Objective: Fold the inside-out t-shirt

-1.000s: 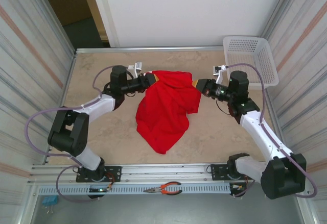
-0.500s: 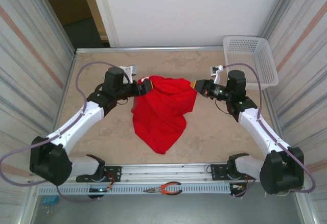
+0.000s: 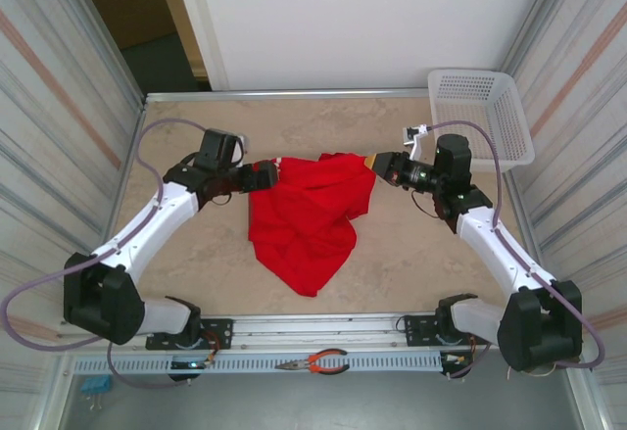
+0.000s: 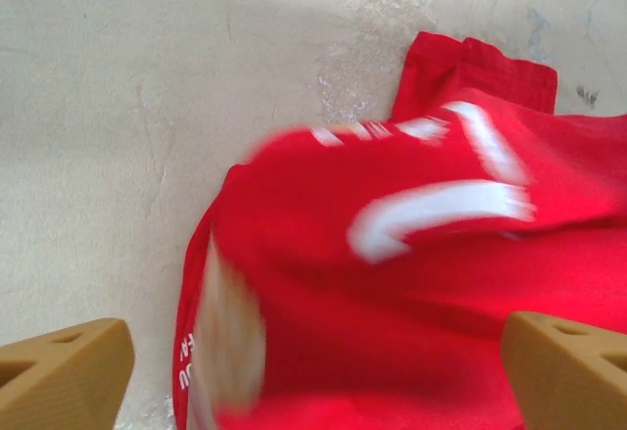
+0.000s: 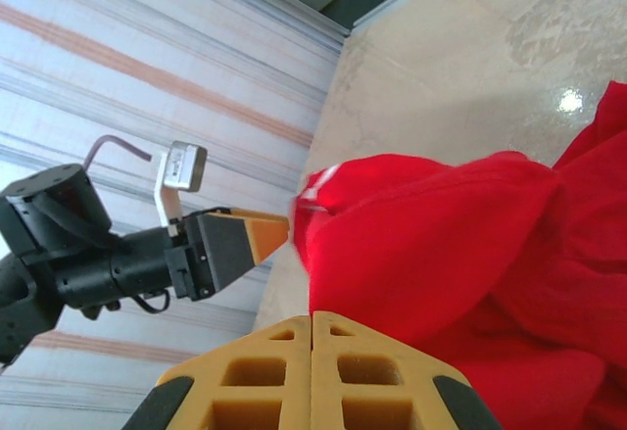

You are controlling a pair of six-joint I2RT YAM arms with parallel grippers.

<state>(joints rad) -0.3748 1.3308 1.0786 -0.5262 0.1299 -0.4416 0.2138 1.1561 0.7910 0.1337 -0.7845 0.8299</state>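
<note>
The red t-shirt [image 3: 309, 216] hangs crumpled over the table's middle, its lower end resting on the tabletop [image 3: 196, 254]. My right gripper [image 3: 375, 165] is shut on its upper right corner and holds it up; in the right wrist view the closed gripper [image 5: 312, 318] has red t-shirt cloth [image 5: 460, 254] spilling out beside it. My left gripper [image 3: 265, 175] stands open just left of the shirt's upper left edge. In the left wrist view the open gripper [image 4: 315, 344] has blurred t-shirt cloth [image 4: 411, 303] with white lettering below it. Seen from the right wrist, the left gripper [image 5: 250, 239] stays just clear of the cloth.
A white mesh basket [image 3: 480, 117] sits at the back right corner. Orange-handled pliers [image 3: 318, 361] lie on the rail in front of the arm bases. Striped walls close in both sides; bare tabletop lies left and right of the shirt.
My left gripper has opened, let go of the shirt's left corner and drawn back to the left. The shirt's left side is sagging. The right gripper has kept its hold and barely moved.
</note>
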